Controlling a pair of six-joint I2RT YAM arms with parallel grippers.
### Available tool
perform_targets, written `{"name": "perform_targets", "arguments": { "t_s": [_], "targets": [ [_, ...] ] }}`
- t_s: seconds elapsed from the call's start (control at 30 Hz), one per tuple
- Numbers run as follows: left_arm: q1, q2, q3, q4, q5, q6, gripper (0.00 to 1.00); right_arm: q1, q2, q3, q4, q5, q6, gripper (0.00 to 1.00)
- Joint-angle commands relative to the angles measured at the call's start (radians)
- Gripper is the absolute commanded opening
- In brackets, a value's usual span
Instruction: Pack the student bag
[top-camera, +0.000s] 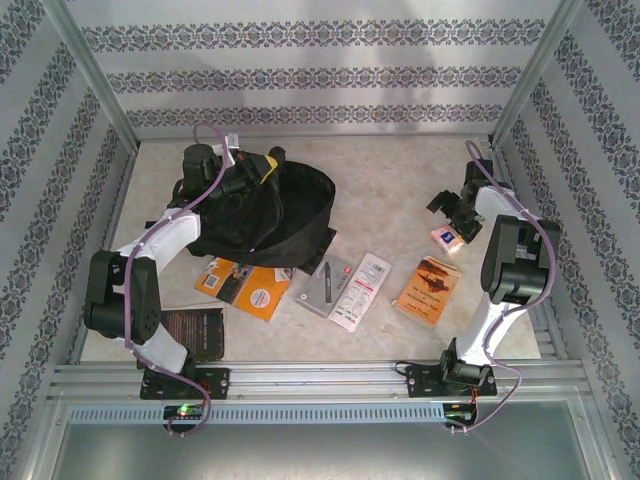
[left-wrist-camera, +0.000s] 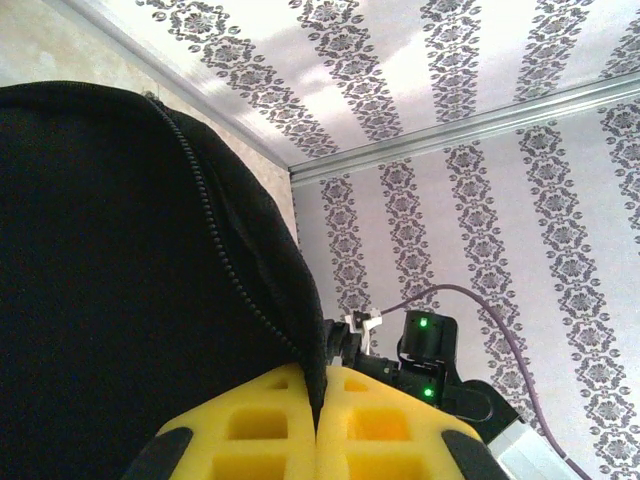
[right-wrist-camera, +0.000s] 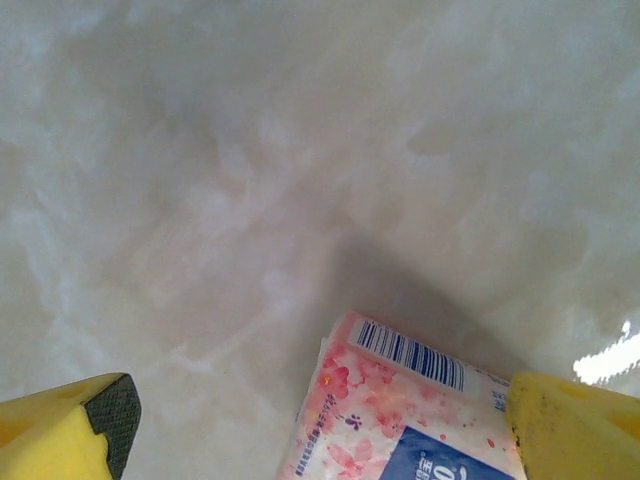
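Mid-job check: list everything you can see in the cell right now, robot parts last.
student bag: one, black, back left of table
orange booklet: one, possibly two overlapping, orange, just in front of bag
dark booklet: one, dark brown, front left
grey pack: one, grey, centre
white pack: one, white with red print, touching grey pack
tan book: one, orange-tan, centre right
tissue pack: one, pink and blue, right
left end effector: yellow pads, shut on bag's zipper edge
right end effector: yellow pads, open over tissue pack

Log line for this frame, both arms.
left gripper: shut on student bag rim | right gripper: open over pink packet | books: on table
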Motion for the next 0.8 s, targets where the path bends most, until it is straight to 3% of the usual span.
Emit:
{"name": "perform_targets", "arguments": {
  "t_s": [0.0,0.2,0.37,0.47,0.63,0.77],
  "targets": [
    [-0.005,-0.035,-0.004,0.074,0.027,-0.01,0.0,0.0,-0.049,-0.06,0.01,-0.053,0.064,0.94],
    [-0.005,-0.036,-0.004,0.074,0.028,-0.008,0.0,0.009,-0.084,-0.127,0.081,-0.155,0.141,0.94],
    [-0.004,-0.037,-0.004,0.073,0.03,-0.006,0.0,0.096,-0.073,-0.08,0.068,-0.17,0.172,0.95],
    [-0.005,-0.037,-0.002,0.068,0.032,-0.002,0.0,0.151,-0.047,-0.004,-0.03,-0.088,0.126,0.95],
    [-0.005,-0.038,-0.005,0.072,0.032,-0.005,0.0,0.169,0.001,0.12,-0.253,0.184,0.067,0.96],
    [-0.005,-0.036,-0.009,0.085,0.033,-0.015,0.0,0.167,0.007,0.121,-0.289,0.182,0.156,0.97]
  ]
}}
